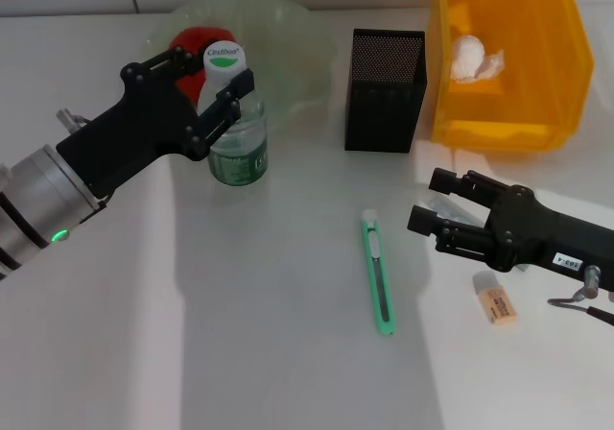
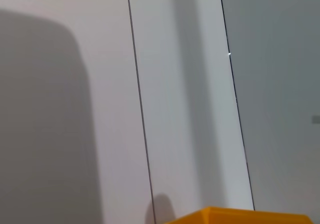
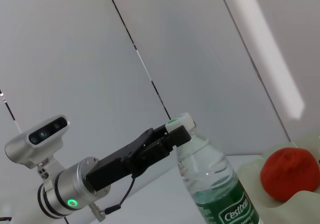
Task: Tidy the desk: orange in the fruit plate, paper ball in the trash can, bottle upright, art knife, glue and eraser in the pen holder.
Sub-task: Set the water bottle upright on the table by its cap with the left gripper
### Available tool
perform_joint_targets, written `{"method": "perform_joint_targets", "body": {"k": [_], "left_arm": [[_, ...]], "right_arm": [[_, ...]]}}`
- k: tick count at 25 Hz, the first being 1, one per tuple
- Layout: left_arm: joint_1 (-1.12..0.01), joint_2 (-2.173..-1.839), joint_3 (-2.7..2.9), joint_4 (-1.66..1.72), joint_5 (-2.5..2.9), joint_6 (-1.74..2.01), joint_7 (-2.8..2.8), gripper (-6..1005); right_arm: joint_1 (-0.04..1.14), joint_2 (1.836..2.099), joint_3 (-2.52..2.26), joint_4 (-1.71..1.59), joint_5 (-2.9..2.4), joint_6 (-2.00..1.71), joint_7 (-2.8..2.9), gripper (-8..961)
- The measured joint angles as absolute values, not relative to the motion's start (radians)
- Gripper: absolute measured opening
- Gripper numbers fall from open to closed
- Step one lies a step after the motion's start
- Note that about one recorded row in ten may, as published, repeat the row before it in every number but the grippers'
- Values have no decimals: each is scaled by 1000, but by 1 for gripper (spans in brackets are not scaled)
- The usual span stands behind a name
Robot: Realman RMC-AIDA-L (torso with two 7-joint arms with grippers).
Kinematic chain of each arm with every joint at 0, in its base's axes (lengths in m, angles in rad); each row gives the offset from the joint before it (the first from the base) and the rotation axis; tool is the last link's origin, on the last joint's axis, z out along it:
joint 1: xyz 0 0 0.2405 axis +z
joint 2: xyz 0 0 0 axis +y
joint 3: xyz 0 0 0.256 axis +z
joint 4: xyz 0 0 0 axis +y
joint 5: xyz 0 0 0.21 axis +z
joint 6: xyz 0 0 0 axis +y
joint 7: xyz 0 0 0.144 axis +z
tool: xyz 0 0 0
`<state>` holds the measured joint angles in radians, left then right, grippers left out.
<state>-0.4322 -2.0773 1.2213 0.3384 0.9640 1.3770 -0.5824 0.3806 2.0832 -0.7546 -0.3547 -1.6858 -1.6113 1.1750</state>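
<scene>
Head view shows the left end effector [image 1: 228,99] at the far left, its black fingers pinching the neck of the clear plastic bottle [image 1: 236,132], which stands upright on the white tabletop [image 1: 240,334] with its white cap up and a green label around its lower body. Behind it the orange [image 1: 195,48] sits in the pale translucent fruit plate [image 1: 288,36], partly hidden by the black fingers and the bottle cap. The right wrist view shows the same grip from the side: the left end effector [image 3: 170,136] closed at the bottle [image 3: 212,184] just under the cap, with the rough-skinned orange [image 3: 289,173] beyond; the bottle's base is cut off there. The left wrist view shows only pale wall panels and an orange edge of the trash can [image 2: 240,216]. To the right of the plate stands the pen holder [image 1: 385,89], a square black mesh box, and right of that the yellow-orange plastic trash can [image 1: 508,113] with the crumpled white paper ball [image 1: 472,58] inside. The right end effector [image 1: 434,203] hovers low at the near right, its fingers spread; something pale and translucent lies under its fingers, too covered to identify. The slim green art knife [image 1: 380,272] lies flat near the middle, left of that end effector. The small cream eraser [image 1: 494,298] lies just beside the right arm's near side.
</scene>
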Motion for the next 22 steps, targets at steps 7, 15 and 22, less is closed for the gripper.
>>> {"method": "perform_joint_targets", "body": {"k": [7,15,22], "left_arm": [[-436,-2079,1226,313,944,1378,-564,443],[-436,-2079,1222,308,942,1368,-600,508],[-435,-2079,1222,304,941,1371,-602,565]], "right_arm": [[394,2083,-755,-340,-1686,-1599,1169,839],[398,2082,-755,-339,-1686,-1598,1167,839],[397,2082,-755,-339,-1686,-1598,1167,839]]}}
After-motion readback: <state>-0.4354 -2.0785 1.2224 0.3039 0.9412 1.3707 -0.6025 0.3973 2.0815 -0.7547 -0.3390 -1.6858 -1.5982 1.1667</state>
